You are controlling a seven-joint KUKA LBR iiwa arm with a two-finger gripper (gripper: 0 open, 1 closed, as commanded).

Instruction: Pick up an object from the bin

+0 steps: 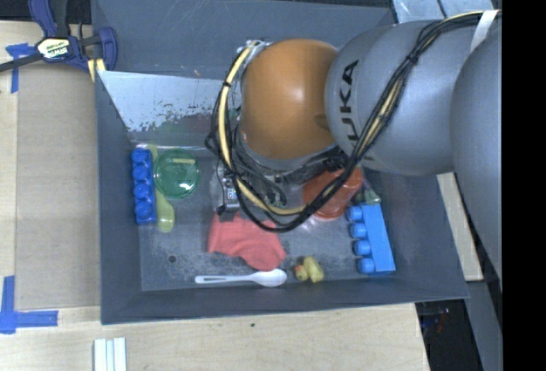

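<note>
Grey metal bin (116, 216), scuffed floor, holding: a blue studded plastic brick (142, 186) and a translucent green round cup (177, 175) at the left; a white plastic spoon (243, 278) at the near wall; and a second blue studded brick (371, 237) at the right. The tool (229, 194), beneath the arm's glossy orange cover, sits over the bin's middle; whether it is spread or pressed together cannot be told. Nearest thing: a soft, crumpled red cloth (246, 243), lying just beside the tool, between it and the spoon.
</note>
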